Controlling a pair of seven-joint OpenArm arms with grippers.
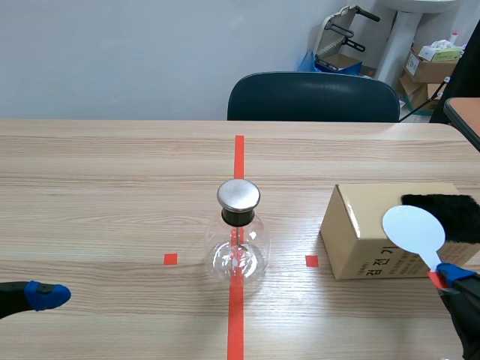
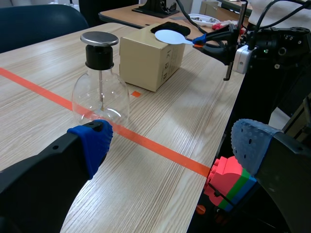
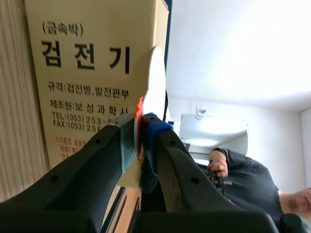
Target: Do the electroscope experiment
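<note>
The electroscope (image 1: pixel 238 234), a clear glass flask with a black neck and a round metal cap, stands on the red tape line at the table's middle. My right gripper (image 1: pixel 450 278) is at the near right, shut on the red handle of a white round paddle (image 1: pixel 414 231). The paddle's disc hangs in front of the cardboard box (image 1: pixel 367 232). In the right wrist view the paddle (image 3: pixel 155 82) rises edge-on from between the fingers (image 3: pixel 121 141). My left gripper (image 2: pixel 170 145) is open and holds nothing, low at the near left, with the flask (image 2: pixel 100 92) well to the right of it.
A black furry cloth (image 1: pixel 446 216) lies on top of the box. A dark chair (image 1: pixel 313 97) stands behind the far table edge. Coloured toy bricks (image 2: pixel 228 182) sit below the table edge beside the left gripper. A person (image 3: pixel 233 179) shows in the background.
</note>
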